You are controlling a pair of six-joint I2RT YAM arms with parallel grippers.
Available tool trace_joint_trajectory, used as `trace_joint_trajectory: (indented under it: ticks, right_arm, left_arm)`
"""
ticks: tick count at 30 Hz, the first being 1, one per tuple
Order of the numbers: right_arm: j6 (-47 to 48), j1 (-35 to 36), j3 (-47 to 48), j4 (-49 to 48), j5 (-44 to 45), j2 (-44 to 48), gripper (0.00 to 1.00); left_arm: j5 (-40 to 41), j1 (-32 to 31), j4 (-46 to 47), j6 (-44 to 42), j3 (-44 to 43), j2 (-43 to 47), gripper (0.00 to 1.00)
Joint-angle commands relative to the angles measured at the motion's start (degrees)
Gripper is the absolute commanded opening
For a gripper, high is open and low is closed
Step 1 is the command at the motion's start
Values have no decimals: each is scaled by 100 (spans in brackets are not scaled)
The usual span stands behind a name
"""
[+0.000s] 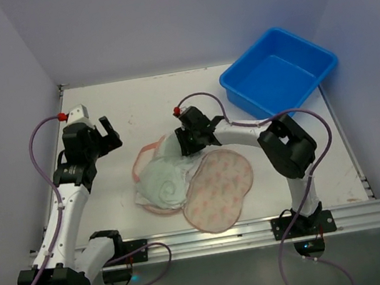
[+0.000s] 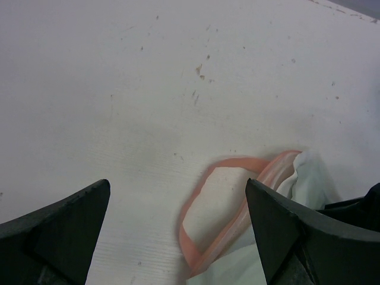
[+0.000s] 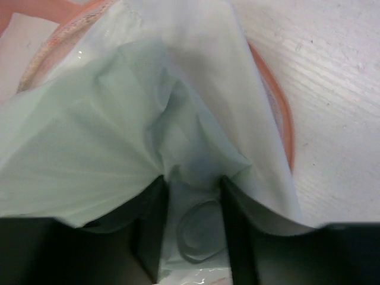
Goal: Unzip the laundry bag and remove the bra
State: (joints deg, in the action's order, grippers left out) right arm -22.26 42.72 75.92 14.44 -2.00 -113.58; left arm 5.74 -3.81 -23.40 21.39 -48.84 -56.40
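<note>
The laundry bag (image 1: 219, 188) lies open at mid table. Its cream printed half is on the right, and its pink-trimmed half is on the left under the pale mint bra (image 1: 162, 184). The pink loop handle (image 1: 147, 151) sticks out at the far left and also shows in the left wrist view (image 2: 199, 208). My right gripper (image 1: 191, 142) is down at the bag's far edge. In the right wrist view it (image 3: 193, 184) is closing on a fold of the bra (image 3: 107, 136), with white lining (image 3: 237, 89) beside it. My left gripper (image 1: 107, 132) is open and empty left of the handle, above bare table (image 2: 178, 237).
A blue plastic tub (image 1: 278, 70) stands at the back right. The table surface (image 1: 134, 108) is white, with walls on the left, back and right. A metal rail (image 1: 261, 229) runs along the near edge.
</note>
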Motion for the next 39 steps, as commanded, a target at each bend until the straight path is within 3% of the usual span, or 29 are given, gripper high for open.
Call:
trace_joint_trajectory:
  ticks: [1, 6, 10, 20, 26, 35, 39]
  right_arm:
    - [-279, -36, -323, 270, 287, 134, 35]
    - [-279, -27, -385, 104, 227, 371, 9]
    - [-191, -27, -455, 15, 105, 863, 0]
    - [626, -27, -122, 314, 191, 2603, 0]
    - [1329, -123, 563, 621, 937, 3456, 0]
    - [2638, -1423, 2084, 693, 1658, 3729, 0]
    - [3489, -2090, 2269, 17, 1993, 3571, 0]
  left_arm:
    - [-90, 47, 274, -117, 24, 41, 100]
    - [-73, 56, 292, -117, 50, 24, 100]
    - [-90, 56, 292, -109, 50, -20, 100]
    - [-64, 83, 292, -108, 50, -11, 100]
    - [-38, 100, 292, -108, 50, 41, 100]
    - [-46, 118, 283, -117, 50, 59, 100]
    - [-46, 118, 274, -117, 59, 68, 100]
